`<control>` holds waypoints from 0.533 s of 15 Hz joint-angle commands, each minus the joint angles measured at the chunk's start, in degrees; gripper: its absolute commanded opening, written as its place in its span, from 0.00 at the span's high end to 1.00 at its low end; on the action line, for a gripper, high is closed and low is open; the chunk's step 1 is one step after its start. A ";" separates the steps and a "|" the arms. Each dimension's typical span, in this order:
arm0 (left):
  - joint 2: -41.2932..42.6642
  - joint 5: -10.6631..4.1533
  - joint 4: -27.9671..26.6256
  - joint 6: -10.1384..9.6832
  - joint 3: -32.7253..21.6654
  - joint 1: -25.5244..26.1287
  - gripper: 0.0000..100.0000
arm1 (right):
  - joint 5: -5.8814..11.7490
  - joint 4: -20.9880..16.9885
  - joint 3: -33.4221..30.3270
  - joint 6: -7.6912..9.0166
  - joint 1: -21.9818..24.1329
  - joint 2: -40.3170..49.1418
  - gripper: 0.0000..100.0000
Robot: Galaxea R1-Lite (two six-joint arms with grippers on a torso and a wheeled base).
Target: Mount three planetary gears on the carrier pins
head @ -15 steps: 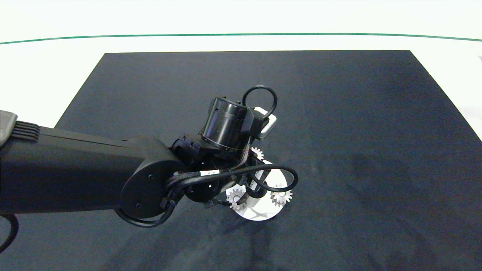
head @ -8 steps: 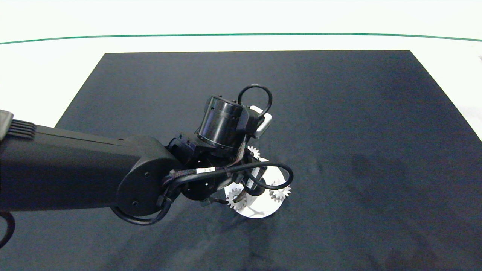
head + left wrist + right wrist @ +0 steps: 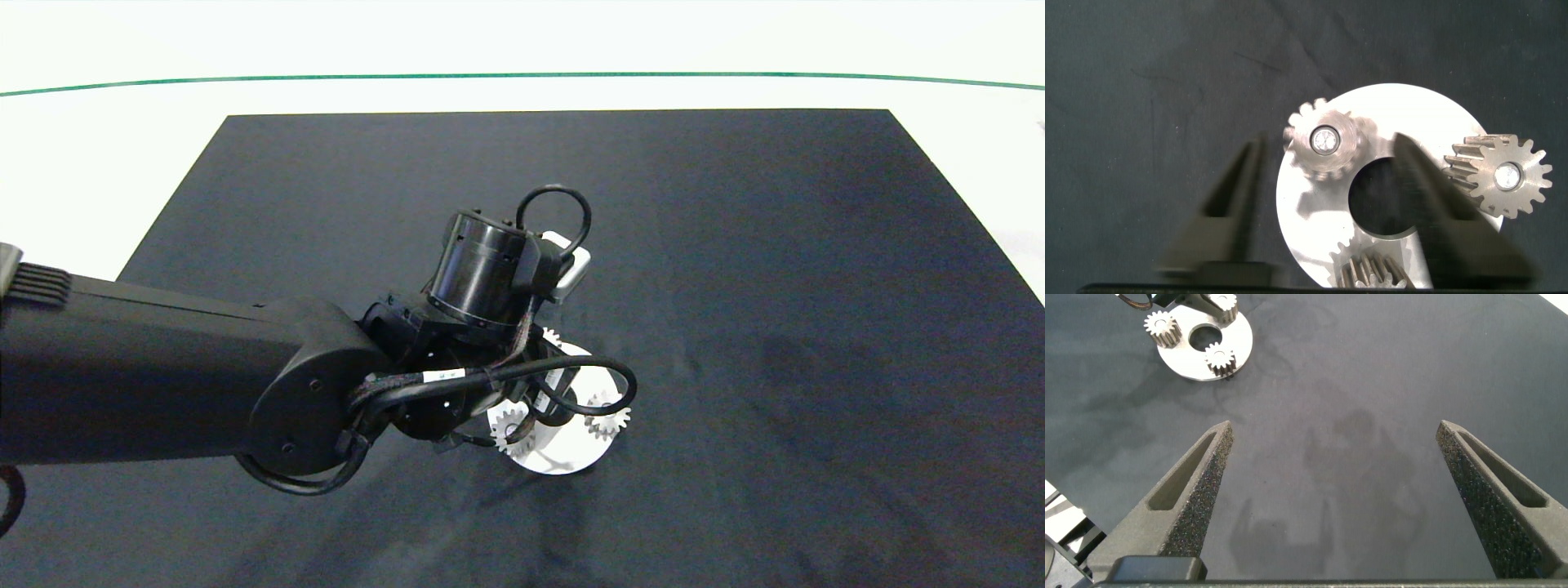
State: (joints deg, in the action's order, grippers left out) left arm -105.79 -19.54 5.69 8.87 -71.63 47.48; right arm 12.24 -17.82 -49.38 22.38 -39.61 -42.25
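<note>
White disc (image 3: 563, 457) on a dark mat (image 3: 735, 245) covering the worktop, just below centre of the head view, half buried under the left arm's wrist and cables. Two planetary gears showing there, at roughly 8 o'clock (image 3: 510, 425) and 3 o'clock (image 3: 608, 418) on the disc, plus a few teeth of a third (image 3: 553, 336) at 12 o'clock. Left end effector not visible from above; pins impossible to check here.

Left wrist view: left end effector (image 3: 1327, 208) spread wide, holding nothing, poised over the disc with one finger off its rim and the other across the central hole. Pin tips (image 3: 1324, 139) showing bright in the bores of two gears, so both seated; third gear (image 3: 1372, 271) cut off at the frame edge, bore unseen.

Right wrist view: right end effector (image 3: 1331, 498) spread, empty, parked well apart from the disc. Two gears plainly on the disc, third only partly hidden behind the left arm.

Judging by all this: installation complete or nearly so, only the third gear's seating unconfirmed.
</note>
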 commanded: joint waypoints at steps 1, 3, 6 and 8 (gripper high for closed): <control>1.02 -0.15 0.02 0.09 0.00 -0.02 0.00 | 0.07 -0.02 -0.01 0.12 -0.03 -0.02 0.00; 5.24 -0.15 -0.33 0.18 0.53 -0.90 0.00 | 0.15 -0.02 -0.01 0.12 0.06 0.07 0.00; 15.61 -0.15 -0.51 0.53 6.42 -5.56 0.00 | 0.42 -0.02 -0.19 0.29 1.64 0.24 0.00; 22.65 -0.15 -0.42 0.71 10.64 -9.34 0.00 | 1.65 -0.02 -0.27 0.65 4.36 0.50 0.00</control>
State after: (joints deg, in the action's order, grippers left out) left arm -92.44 -19.54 5.21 9.40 -65.62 42.01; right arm 13.73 -17.73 -49.58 22.85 -36.49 -42.01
